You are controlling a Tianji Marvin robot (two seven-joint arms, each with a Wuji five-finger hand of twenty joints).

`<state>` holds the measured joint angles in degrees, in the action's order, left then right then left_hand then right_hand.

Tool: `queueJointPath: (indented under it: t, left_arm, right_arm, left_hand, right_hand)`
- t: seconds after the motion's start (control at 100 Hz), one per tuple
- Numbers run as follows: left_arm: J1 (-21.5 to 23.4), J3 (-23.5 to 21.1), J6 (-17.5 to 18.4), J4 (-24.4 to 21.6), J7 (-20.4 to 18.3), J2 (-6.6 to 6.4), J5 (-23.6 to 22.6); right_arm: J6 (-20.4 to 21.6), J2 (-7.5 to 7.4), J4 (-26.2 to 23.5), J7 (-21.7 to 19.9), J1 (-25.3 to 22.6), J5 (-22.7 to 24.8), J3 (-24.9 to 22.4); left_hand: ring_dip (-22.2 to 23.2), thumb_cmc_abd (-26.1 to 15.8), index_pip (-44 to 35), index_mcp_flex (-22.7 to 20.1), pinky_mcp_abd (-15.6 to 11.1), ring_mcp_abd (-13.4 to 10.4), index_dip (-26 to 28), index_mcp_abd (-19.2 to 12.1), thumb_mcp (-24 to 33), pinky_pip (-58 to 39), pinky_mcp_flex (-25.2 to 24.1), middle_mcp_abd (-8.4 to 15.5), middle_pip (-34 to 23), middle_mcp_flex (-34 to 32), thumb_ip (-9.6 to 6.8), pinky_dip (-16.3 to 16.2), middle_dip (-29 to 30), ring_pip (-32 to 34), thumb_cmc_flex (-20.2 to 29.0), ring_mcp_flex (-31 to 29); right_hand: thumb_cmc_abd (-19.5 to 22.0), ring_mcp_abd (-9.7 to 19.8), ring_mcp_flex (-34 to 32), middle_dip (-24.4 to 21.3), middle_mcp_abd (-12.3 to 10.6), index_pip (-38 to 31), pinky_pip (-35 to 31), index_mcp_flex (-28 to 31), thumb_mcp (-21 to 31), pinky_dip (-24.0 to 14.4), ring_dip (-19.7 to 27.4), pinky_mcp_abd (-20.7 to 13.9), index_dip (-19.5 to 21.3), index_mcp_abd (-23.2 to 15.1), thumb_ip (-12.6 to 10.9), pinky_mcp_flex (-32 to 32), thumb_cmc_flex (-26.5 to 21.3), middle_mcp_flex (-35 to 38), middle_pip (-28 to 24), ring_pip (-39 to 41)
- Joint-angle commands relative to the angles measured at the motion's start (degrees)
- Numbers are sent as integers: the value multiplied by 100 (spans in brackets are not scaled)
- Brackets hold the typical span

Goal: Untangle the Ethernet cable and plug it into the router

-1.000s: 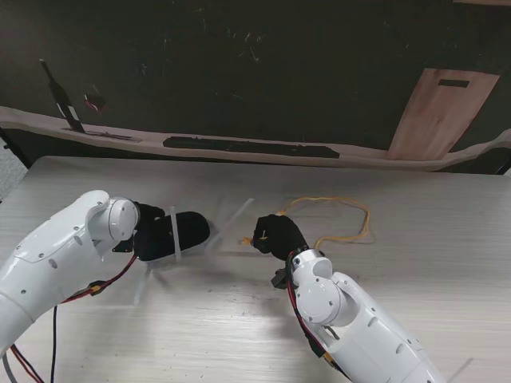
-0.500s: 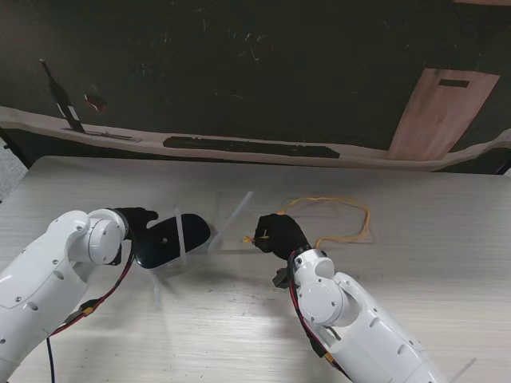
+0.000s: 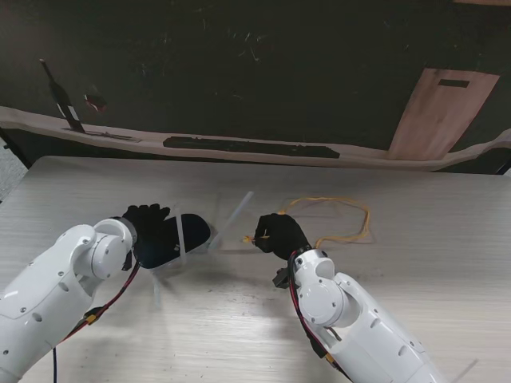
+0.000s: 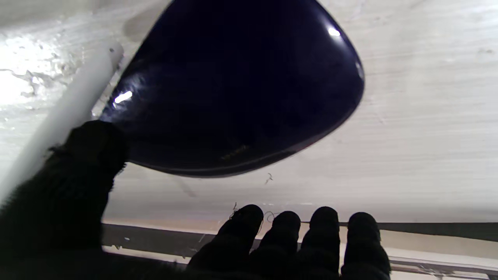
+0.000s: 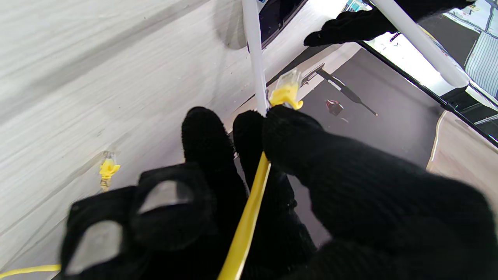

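Plug-in step: right hand (image 5: 272, 186) pinching Ethernet cable (image 5: 249, 217) behind plug (image 5: 286, 91), left hand (image 3: 148, 227) open, moving just above router (image 3: 172, 238); next needs port alignment.

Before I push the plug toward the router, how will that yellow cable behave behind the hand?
Probably floppy: the yellow cable lies in a loose loop on the table, so it should trail, not resist. The stretch pinched in the right hand looks straight, so the plug may stay aimed.
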<state>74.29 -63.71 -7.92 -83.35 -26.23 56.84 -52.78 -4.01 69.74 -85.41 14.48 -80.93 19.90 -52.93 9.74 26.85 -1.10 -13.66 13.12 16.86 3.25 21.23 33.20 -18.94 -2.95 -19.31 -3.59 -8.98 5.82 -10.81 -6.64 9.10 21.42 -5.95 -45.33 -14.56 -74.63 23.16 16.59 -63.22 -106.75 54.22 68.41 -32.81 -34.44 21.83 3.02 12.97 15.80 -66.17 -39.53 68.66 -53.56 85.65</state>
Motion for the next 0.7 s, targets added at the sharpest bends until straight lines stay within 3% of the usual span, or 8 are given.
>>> queueJointPath:
  t: [0.0,0.16,0.33,0.57,0.69]
  left_arm:
    - [22,69,-14,53,-190,63,-30]
    - [-33,294,-150,259,83,84,-247]
    - [-111,455,-207,525,364,112,-190]
    - [-371,849,-289,900,203,90,199]
    - [-353,875,-362,956,284,103,250]
  right_arm:
    - [12,4,-54,-81,-52,-6,-5]
    - [17,1,-65,-98,-55,-23,-7]
    - [7,0,-67,-110,-53,-27,-5]
    - [-2,3,-62,-107,-44,-31,3]
    - [-11,0,-66,-110,-47,-23,-2]
  left_hand:
    - [-89,262,165,253,-155,103,-103,164,278,263,-12,-183,204,247,208,174,167,-200,-407,274]
    - [-74,316,209,364,-162,105,-138,202,387,325,-14,-211,303,314,234,197,225,-212,-441,294]
    - [-62,388,230,442,-143,88,-169,202,539,382,-13,-188,381,340,255,218,283,-245,-475,305]
    - [-2,418,177,315,-184,14,-158,147,673,421,10,-84,209,216,298,230,197,-168,-576,242]
    - [23,127,158,246,-205,20,-120,121,448,381,11,-69,112,203,284,196,123,-74,-446,232]
  right_hand:
    - [160,-45,20,3,679,-174,-1236,105,96,-29,-96,-995,52,7,20,-185,-226,617,-406,349]
    - [169,-48,21,4,685,-183,-1244,100,96,-34,-100,-994,43,22,19,-185,-230,618,-412,354]
    - [179,-50,22,4,688,-198,-1247,91,90,-38,-103,-996,37,29,18,-185,-237,618,-418,358]
    - [186,-48,22,5,690,-209,-1247,90,89,-39,-104,-995,31,30,15,-185,-233,611,-422,358]
    - [184,-49,22,8,690,-212,-1247,88,88,-40,-105,-996,29,25,15,-186,-234,608,-430,358]
